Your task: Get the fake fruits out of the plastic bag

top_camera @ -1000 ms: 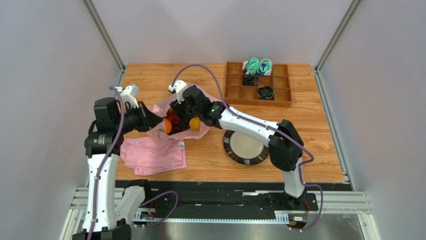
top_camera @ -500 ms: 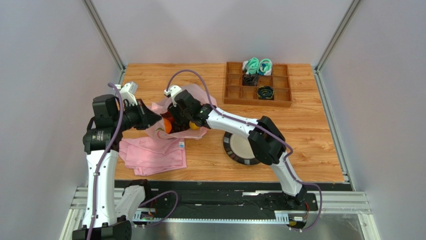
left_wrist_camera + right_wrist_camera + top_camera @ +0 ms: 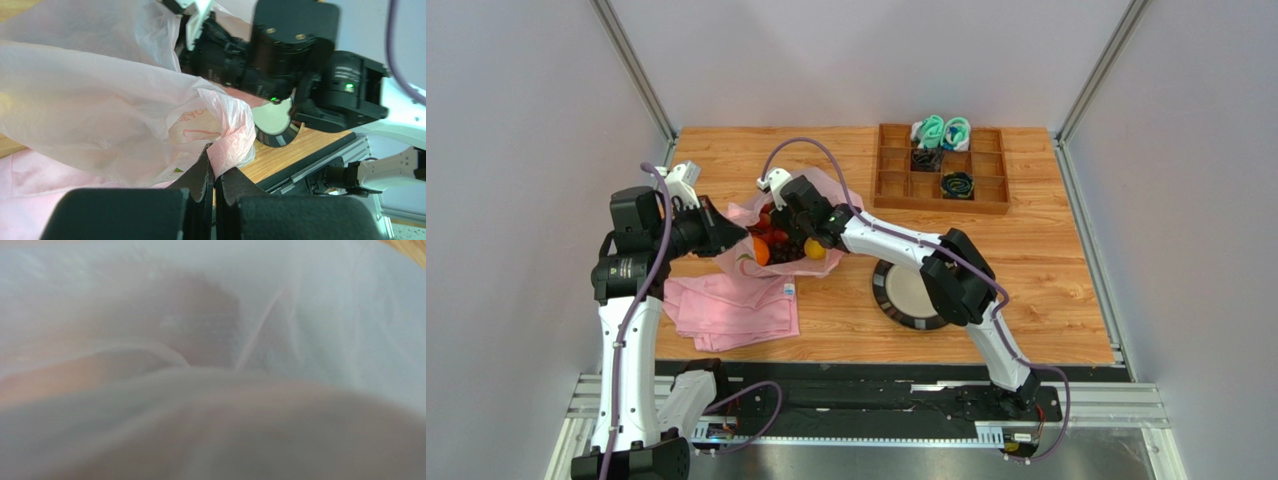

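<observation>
Bench: wooden top, both arms reach in from the near edge.

Left arm stands up along the left edge. Left gripper has its jaws together, pinching a fold of the plastic bag's rim and holding that side up.

Right arm stretches across from the near right side toward left of centre. Right gripper is pushed into the bag mouth, fingertips hidden by film. Jaws are closed; can't tell whether anything is between them. Right wrist view is only blurred pink-white film hard against the lens.

Plastic bag sits left of centre on the bench, nearer the left edge than the right. It is crumpled, mouth open between the two grippers.

Folded pink cloth lies flat toward the near left corner, just beside the bag on its near side; its far edge is under the bag.

Wooden tray is at the far edge, right of centre, well apart from the bag.

Plate, round with a dark rim, sits around mid-bench toward the near edge, partly covered by the right arm's elbow.

Fake fruits are all in the bag, clustered at the mouth:
- orange on the left
- yellow lemon on the right
- red berries and something dark between them

None are on the bench or plate.

Tray holds teal items in its far compartments and black items nearer.
</observation>
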Controlling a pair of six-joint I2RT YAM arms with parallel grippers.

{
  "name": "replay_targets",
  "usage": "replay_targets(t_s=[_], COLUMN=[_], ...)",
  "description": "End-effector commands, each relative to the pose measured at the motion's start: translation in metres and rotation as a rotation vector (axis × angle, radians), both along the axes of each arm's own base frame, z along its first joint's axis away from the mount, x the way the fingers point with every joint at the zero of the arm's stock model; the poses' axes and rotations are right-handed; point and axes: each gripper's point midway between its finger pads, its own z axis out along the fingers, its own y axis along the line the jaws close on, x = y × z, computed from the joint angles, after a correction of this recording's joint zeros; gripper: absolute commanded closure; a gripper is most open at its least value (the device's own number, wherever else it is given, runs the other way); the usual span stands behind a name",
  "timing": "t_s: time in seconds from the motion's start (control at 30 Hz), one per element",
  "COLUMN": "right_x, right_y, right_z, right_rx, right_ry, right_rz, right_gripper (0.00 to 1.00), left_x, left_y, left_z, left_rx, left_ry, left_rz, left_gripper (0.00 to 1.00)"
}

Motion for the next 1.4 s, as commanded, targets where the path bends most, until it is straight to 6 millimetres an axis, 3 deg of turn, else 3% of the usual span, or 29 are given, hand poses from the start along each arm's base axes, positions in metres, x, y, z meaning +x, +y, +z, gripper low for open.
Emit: replay_targets(t_s=[0.0,0.03,0.07,0.2,0.33,0.4,0.43,0.57,0.63,0.73,0.87,1.03,1.07,1.1,1.17,1.2,1.27,1.3,1.37], right_x=[-0.018,-0.027,-0.037,-0.073,-0.119,-0.131,-0.141,-0.158,-0.16,-0.155,-0.139,-0.12,-0.108,-0.11,-0.1,-0.095,-0.094,-0.094,-0.093], right_y=[0.005,0.005,0.0,-0.013,-0.03,-0.043,-0.051,-0.064,-0.074,-0.093,-0.143,-0.198,-0.211,-0.221,-0.241,-0.245,-0.261,-0.264,-0.274], right_z=[0.127,0.134,0.161,0.2,0.225,0.234,0.253,0.295,0.325,0.351,0.382,0.38,0.36,0.356,0.33,0.295,0.275,0.248,0.227], right_rx=[0.198,0.205,0.237,0.262,0.272,0.285,0.325,0.411,0.458,0.478,0.469,0.4,0.357,0.344,0.299,0.249,0.22,0.188,0.148], right_ry=[-0.127,-0.125,-0.152,-0.15,-0.088,-0.053,-0.058,-0.017,-0.047,-0.117,-0.221,-0.29,-0.268,-0.271,-0.238,-0.181,-0.159,-0.111,-0.087], right_rz=[0.157,0.212,0.242,0.385,0.566,0.583,0.606,0.598,0.569,0.511,0.377,0.232,0.194,0.178,0.125,0.116,0.088,0.084,0.059], right_gripper=[1.0,1.0,1.0,1.0,1.0,1.0,1.0,1.0,1.0,1.0,1.0,1.0,1.0,1.0,1.0,1.0,1.0,1.0,1.0], left_x=[0.007,0.008,0.009,0.017,0.028,0.035,0.039,0.05,0.052,0.054,0.052,0.047,0.045,0.044,0.042,0.041,0.04,0.041,0.041], left_y=[0.002,0.001,0.001,0.0,0.001,0.002,0.002,0.004,0.004,0.004,0.003,0.003,0.003,0.003,0.001,0.002,0.001,0.001,0.002], left_z=[0.004,0.002,0.001,0.003,0.006,0.008,0.006,0.007,0.008,0.009,0.009,0.007,0.006,0.003,0.004,0.003,0.002,0.003,0.004], left_rx=[-0.003,-0.005,-0.011,-0.021,-0.032,-0.032,-0.034,-0.033,-0.034,-0.036,-0.039,-0.04,-0.041,-0.043,-0.048,-0.048,-0.049,-0.046,-0.033], left_ry=[-0.044,-0.041,-0.041,-0.074,-0.099,-0.115,-0.11,-0.117,-0.116,-0.118,-0.116,-0.12,-0.117,-0.11,-0.109,-0.109,-0.104,-0.107,-0.115], left_rz=[0.005,0.002,0.0,-0.002,0.007,0.007,0.006,0.005,0.004,0.002,0.004,0.014,0.013,0.013,0.008,0.01,0.007,0.005,0.004], left_gripper=[1.0,1.0,1.0,1.0,1.0,1.0,1.0,1.0,1.0,1.0,1.0,1.0,1.0,1.0,1.0,1.0,1.0,1.0,1.0])
